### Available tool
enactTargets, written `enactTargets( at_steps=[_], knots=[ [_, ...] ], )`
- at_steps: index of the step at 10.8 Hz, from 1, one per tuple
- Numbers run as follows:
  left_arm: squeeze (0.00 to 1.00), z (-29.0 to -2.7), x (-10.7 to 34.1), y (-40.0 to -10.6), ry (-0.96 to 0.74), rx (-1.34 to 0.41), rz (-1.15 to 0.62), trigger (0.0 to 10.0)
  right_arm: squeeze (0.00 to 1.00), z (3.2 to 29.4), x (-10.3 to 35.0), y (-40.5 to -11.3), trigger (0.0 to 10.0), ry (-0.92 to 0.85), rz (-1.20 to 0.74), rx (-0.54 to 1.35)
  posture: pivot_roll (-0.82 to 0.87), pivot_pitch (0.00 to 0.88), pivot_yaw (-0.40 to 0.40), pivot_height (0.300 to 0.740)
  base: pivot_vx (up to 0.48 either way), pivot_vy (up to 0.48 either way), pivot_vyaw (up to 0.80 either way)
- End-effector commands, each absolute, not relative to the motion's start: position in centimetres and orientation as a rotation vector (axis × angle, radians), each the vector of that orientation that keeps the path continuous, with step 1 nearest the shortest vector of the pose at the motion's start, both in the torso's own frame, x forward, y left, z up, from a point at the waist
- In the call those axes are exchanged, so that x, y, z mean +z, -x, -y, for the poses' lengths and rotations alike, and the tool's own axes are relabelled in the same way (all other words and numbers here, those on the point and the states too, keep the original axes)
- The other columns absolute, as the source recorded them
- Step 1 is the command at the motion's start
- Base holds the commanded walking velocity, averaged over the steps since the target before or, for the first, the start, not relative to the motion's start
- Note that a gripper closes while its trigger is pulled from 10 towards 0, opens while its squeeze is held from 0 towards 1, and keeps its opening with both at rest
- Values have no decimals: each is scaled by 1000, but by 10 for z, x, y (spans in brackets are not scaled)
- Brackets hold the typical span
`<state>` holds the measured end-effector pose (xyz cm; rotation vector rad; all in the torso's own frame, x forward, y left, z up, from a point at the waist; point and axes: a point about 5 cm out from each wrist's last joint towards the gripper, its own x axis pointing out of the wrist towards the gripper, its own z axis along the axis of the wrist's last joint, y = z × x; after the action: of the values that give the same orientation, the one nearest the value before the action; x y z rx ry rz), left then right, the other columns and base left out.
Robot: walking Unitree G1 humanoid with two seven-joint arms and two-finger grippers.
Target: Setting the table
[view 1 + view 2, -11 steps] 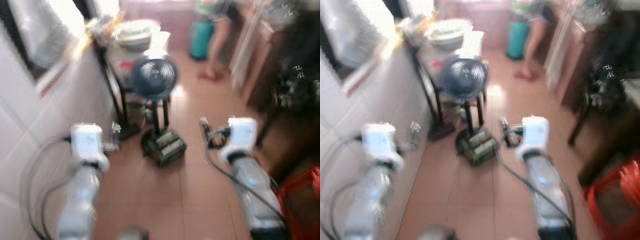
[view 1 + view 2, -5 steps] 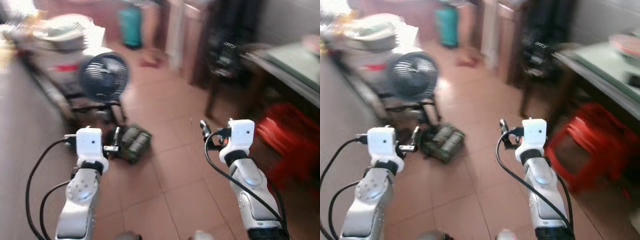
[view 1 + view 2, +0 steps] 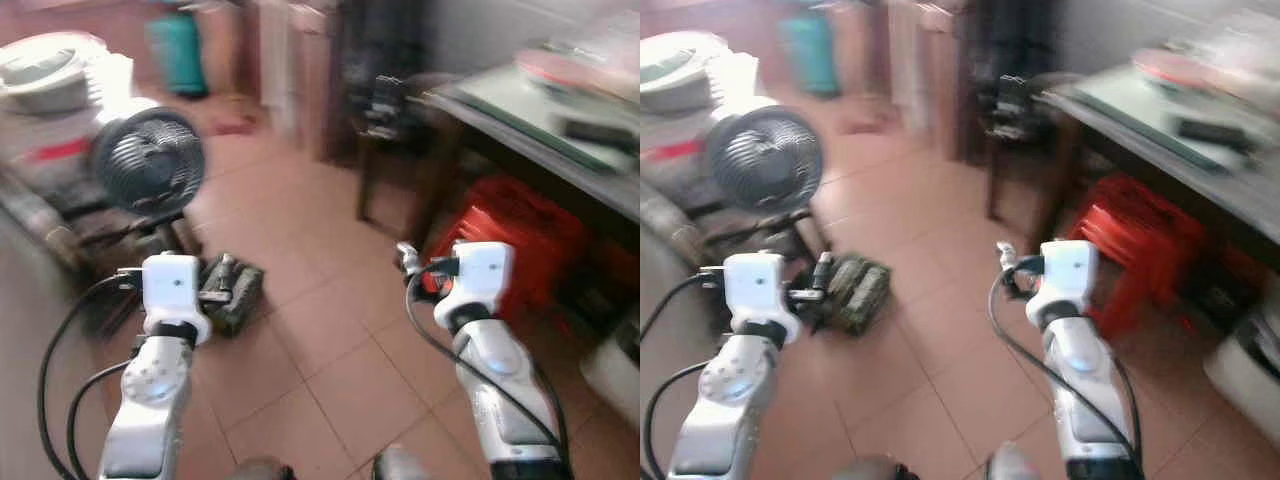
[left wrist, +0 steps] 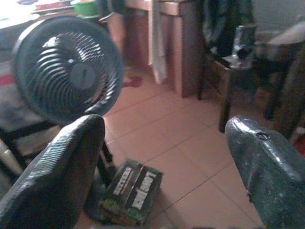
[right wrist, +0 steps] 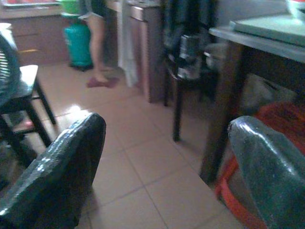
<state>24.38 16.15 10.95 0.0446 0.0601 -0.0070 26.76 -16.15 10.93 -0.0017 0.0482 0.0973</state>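
Observation:
A table (image 3: 520,140) with a pale green top stands at the right, blurred. On it lie a reddish plate (image 3: 562,68) and a dark flat object (image 3: 600,128). My left gripper (image 4: 164,162) is open and holds nothing, hovering over the tiled floor near a dark green box (image 4: 133,191). My right gripper (image 5: 167,162) is open too, held at about the same height and pointing toward the table's leg (image 5: 217,124). Both silver arms reach forward in the eye views, the left gripper (image 3: 215,285) toward the box and the right gripper (image 3: 408,262) beside a red stool.
A red plastic stool (image 3: 520,235) sits under the table. A black standing fan (image 3: 147,160) and a cluttered rack (image 3: 50,110) stand at the left. A dark chair (image 3: 390,130) is ahead. A person's legs (image 5: 97,52) and a green gas cylinder (image 5: 78,45) are further back.
The whole picture has swung to the right: the fan and rack slid left, and the table and red stool came into view. Both arms keep their pose.

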Motion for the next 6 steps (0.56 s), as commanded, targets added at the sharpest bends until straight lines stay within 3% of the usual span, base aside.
enactTargets(
  at_steps=[1, 5, 6],
  knots=[
    [0, -158, 112, -244, -42, -27, -49, 10000, 0, 165, 115, -267, 10000, 9, -30, 81, 9, 118, 79, 740, 0, 0, -800],
    [0, -156, 117, -240, -52, -27, -23, 10000, 0, 165, 117, -266, 10000, 10, -27, 72, 9, 127, 83, 740, 0, 0, 0],
    [0, -154, 117, -240, -68, -51, -19, 10000, 0, 165, 117, -265, 10000, 10, -27, 70, 9, 129, 84, 740, 0, 0, -800]
  ],
)
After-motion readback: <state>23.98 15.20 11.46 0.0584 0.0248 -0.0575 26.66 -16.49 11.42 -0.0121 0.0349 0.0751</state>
